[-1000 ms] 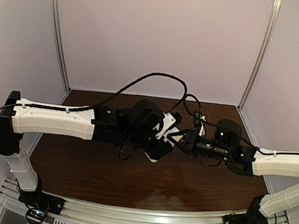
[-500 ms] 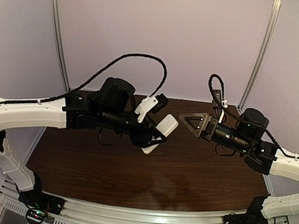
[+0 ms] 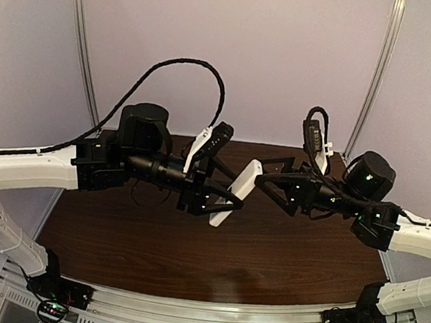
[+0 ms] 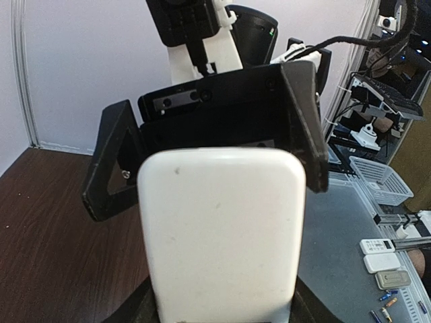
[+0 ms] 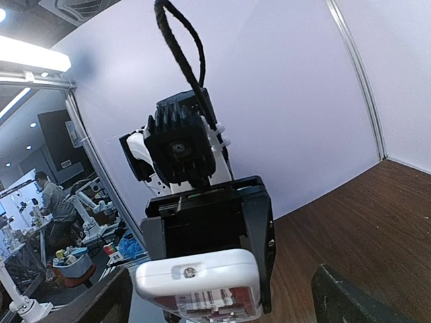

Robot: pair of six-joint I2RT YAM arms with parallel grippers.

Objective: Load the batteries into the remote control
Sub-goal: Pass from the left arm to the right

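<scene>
My left gripper (image 3: 219,200) is clamped on the lower end of the remote control (image 3: 244,181). It holds the remote above the table (image 3: 284,246) near the middle of the overhead view, tilted so its long axis runs from 7 o'clock up to 1 o'clock. My right gripper (image 3: 264,176) sits on the 3 o'clock side with its fingers (image 4: 306,128) spread wide, one on either side of the remote's 1 o'clock end, and I cannot tell whether either touches it. From my right wrist, that end sits at 6 o'clock and shows a small red panel (image 5: 217,301).
</scene>
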